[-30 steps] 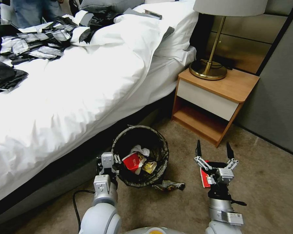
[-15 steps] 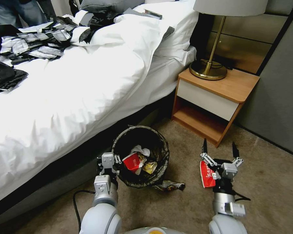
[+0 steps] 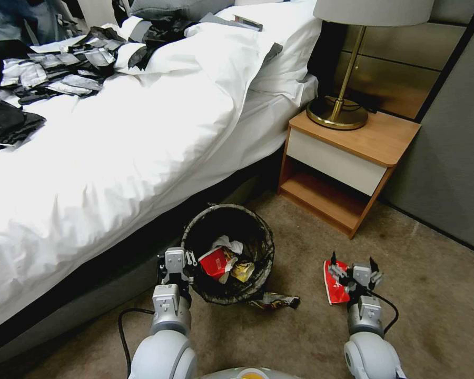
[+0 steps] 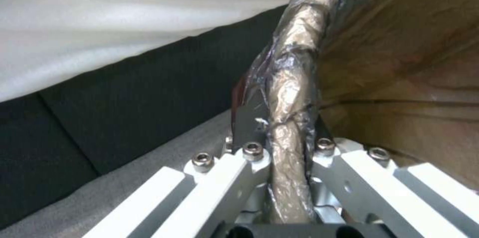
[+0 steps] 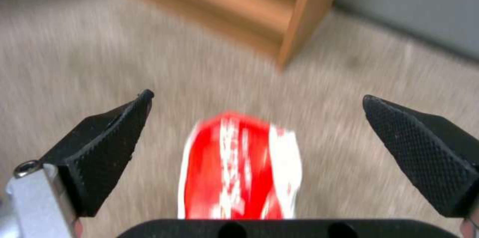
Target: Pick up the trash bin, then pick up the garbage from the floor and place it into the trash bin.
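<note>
The trash bin (image 3: pixel 267 247), round with a dark liner folded over its rim, stands on the floor (image 3: pixel 300 337) beside the bed. It holds a red wrapper (image 3: pixel 214 261), white tissue and a yellow piece. My left gripper (image 3: pixel 184 261) is shut on the bin's near-left rim; the left wrist view shows the liner-wrapped rim (image 4: pixel 292 92) pinched between the left gripper's (image 4: pixel 288 144) fingers. A red-and-white wrapper (image 3: pixel 332 285) lies flat on the carpet right of the bin. My right gripper (image 3: pixel 352 262) hangs low over it, open, and the wrapper (image 5: pixel 239 170) lies between its fingertips (image 5: pixel 115 133).
A dark crinkled wrapper (image 3: pixel 275 301) lies against the bin's near side. The bed (image 3: pixel 116 158) runs along the left. A wooden nightstand (image 3: pixel 347 163) with a brass lamp (image 3: pixel 338 111) stands ahead of the right gripper, with a grey wall (image 3: pixel 447 158) beyond. A black cable (image 3: pixel 123 337) lies near my left arm.
My right gripper has dropped toward the floor and come down over the red-and-white wrapper, fingers still apart. The left gripper and the bin have not moved.
</note>
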Available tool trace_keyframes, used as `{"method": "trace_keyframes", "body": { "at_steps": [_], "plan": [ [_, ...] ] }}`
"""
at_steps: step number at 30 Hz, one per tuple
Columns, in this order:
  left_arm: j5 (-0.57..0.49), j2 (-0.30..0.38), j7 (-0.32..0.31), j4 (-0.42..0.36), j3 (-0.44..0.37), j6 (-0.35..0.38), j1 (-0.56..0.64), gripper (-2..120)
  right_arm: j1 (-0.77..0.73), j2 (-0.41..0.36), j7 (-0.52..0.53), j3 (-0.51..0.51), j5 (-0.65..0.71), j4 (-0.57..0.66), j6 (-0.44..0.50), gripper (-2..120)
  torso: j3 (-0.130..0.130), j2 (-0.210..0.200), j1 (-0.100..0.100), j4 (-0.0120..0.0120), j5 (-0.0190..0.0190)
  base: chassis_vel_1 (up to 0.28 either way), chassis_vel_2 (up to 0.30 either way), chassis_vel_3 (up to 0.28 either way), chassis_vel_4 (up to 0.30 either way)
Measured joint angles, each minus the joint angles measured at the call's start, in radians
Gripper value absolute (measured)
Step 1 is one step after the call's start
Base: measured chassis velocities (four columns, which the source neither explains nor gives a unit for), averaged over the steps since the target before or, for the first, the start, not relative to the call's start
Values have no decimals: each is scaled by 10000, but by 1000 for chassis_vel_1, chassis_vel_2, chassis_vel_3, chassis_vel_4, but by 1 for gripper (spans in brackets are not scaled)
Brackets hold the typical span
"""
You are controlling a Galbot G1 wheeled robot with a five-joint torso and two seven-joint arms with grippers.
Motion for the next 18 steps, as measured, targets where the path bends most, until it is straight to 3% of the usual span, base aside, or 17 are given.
{"method": "trace_keyframes", "body": {
  "at_steps": [11,18],
  "plan": [
    [26,31,9,37,65,-12,23,0,990,-13,-634,131,254,-2427,-57,100,0,0,0,0,-2,0,0,0,0],
    [25,43,9,37,55,-13,24,0,1703,-107,-1005,226,332,-3826,464,100,0,0,0,0,-2,0,0,0,0]
  ]
}}
